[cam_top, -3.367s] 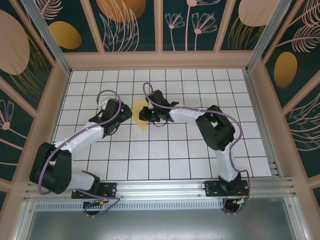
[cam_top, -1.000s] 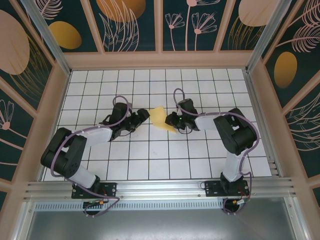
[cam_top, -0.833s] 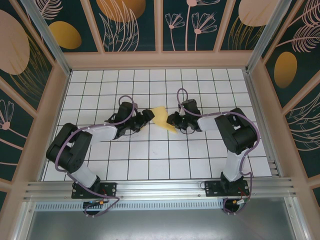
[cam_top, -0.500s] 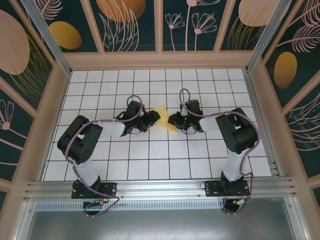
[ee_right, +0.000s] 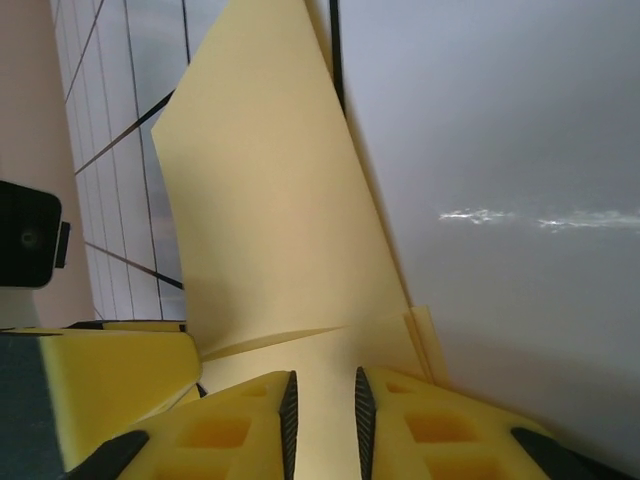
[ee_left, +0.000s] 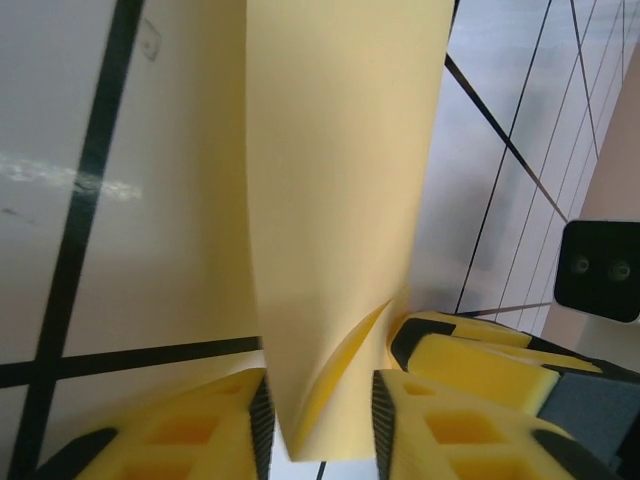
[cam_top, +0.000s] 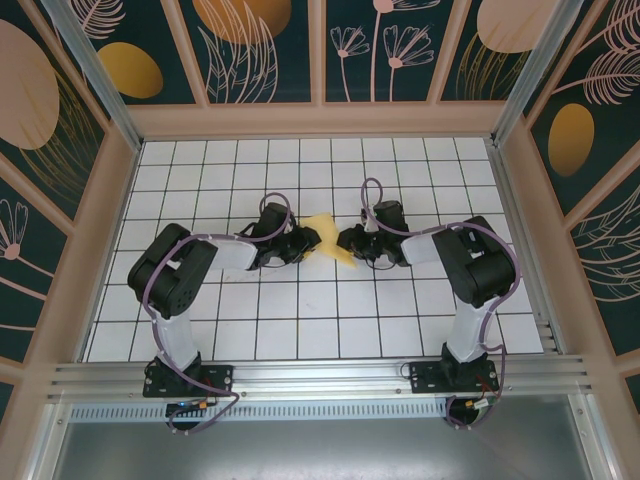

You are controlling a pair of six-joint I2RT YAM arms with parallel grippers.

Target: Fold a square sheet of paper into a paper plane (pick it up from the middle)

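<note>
The yellow paper [cam_top: 322, 230] now sits farther right on the white grid than in the earliest picture, midway between the two arms instead of in front of the left one. The right gripper [cam_top: 346, 243], holding it throughout, is pulled back toward its own side, and the right arm [cam_top: 470, 262] bends with its elbow farther right. The left gripper [cam_top: 304, 241] is no longer well to the left. Over the last second it closes the gap and now meets the paper's left edge. Its jaws, wide a second ago, are narrowed onto the paper. The left arm [cam_top: 178, 272] is folded tighter, its elbow swung in and forward.
</note>
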